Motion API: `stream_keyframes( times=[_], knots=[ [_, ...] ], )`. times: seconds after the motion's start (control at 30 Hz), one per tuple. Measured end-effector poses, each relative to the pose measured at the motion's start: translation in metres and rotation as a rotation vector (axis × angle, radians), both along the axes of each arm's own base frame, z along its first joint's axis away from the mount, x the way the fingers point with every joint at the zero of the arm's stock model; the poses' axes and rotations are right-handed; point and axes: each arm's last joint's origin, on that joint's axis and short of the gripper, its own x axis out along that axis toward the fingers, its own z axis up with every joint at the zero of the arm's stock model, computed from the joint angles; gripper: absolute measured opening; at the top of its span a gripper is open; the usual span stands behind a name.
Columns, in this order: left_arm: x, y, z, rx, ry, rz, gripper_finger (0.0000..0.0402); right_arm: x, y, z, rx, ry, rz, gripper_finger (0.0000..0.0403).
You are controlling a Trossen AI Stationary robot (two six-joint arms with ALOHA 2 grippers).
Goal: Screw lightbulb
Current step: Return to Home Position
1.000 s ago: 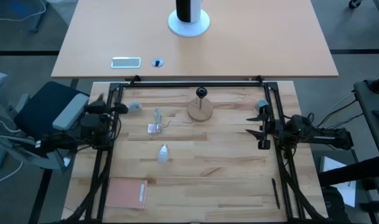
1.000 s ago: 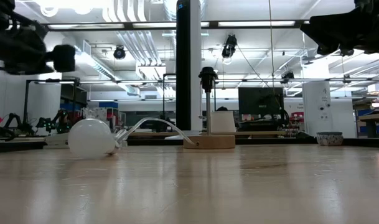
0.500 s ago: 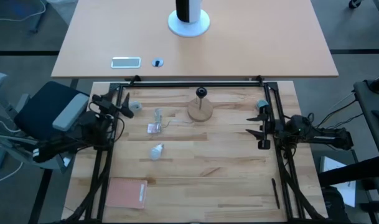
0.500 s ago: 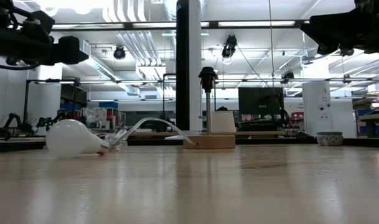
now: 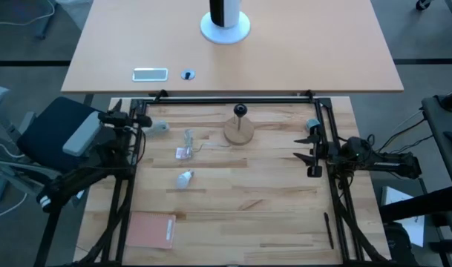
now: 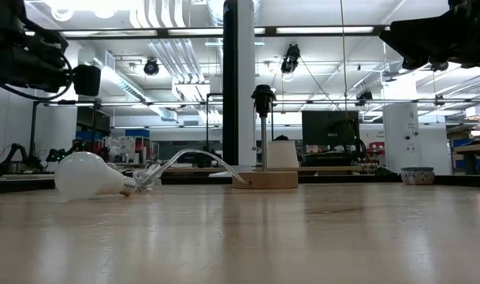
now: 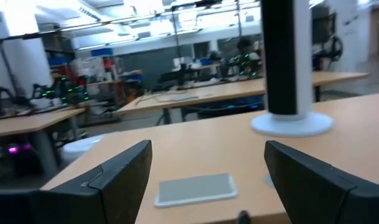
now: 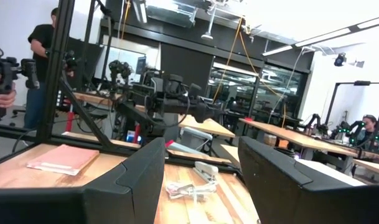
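The lightbulb (image 5: 185, 178) was seen lying on its side on the bench (image 5: 270, 208), unheld, well apart from both pairs of jaws and nearer the left jaws. The left jaws and right jaws were spread and empty. Homing was judged best done high, clear of the frame (image 5: 233, 97). The bulb was not shown in the left wrist view, and its thread could hardly be made out.

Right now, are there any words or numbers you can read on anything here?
No text can be read anywhere.
The lightbulb: no marking shows.
The flat grey slab on the far desk: blank.
The pink pad: no print shows.
Anything in the room behind the table: too blurred or too small to read.
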Motion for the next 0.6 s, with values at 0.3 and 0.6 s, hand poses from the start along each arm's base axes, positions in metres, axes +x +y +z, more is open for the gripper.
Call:
stream_keyframes(
  times=[0.3, 0.6],
  knots=[
    [0.005, 0.022, -0.011, -0.072, 0.075, -0.126, 0.0302, 0.000, 0.000, 0.000, -0.003, 0.000, -0.010, 0.0199],
    [-0.006, 0.044, -0.018, -0.136, 0.029, -0.094, 0.0302, 0.000, -0.001, 0.000, -0.004, 0.000, -0.029, 0.0199]
  ],
)
